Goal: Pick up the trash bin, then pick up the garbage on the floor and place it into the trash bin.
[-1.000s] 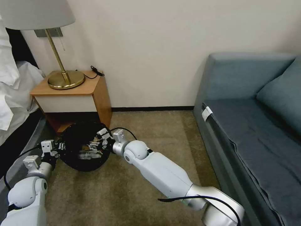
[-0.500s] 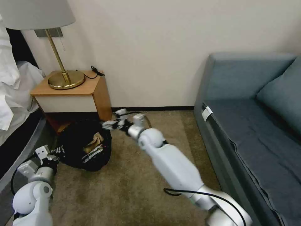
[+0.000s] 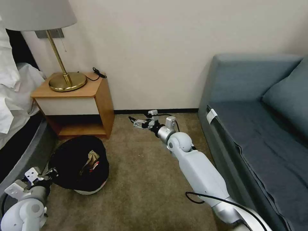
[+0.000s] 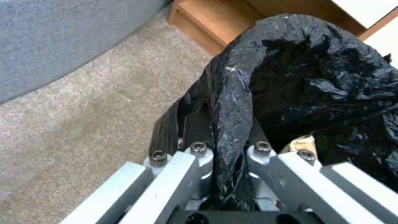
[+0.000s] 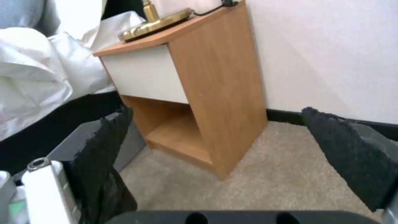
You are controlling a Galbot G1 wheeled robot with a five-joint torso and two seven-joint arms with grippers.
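The trash bin (image 3: 78,165), in front of the nightstand (image 3: 75,99), is gripped at its bag-lined rim by the left hand (image 4: 226,155) so garbage (image 3: 91,159) stays inside, while the right hand (image 3: 138,122), beside the nightstand, is held wide and empty.

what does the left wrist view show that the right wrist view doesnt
Left wrist view alone: the left gripper shut on the black-bagged rim of the trash bin, one of its fingers on either side of the folded plastic, and a tan scrap of garbage just inside the rim.

Right wrist view alone: the right gripper open with nothing between its padded fingers, the lamp base, the white bedding and the wall.

Both: the wooden nightstand and the beige carpet.
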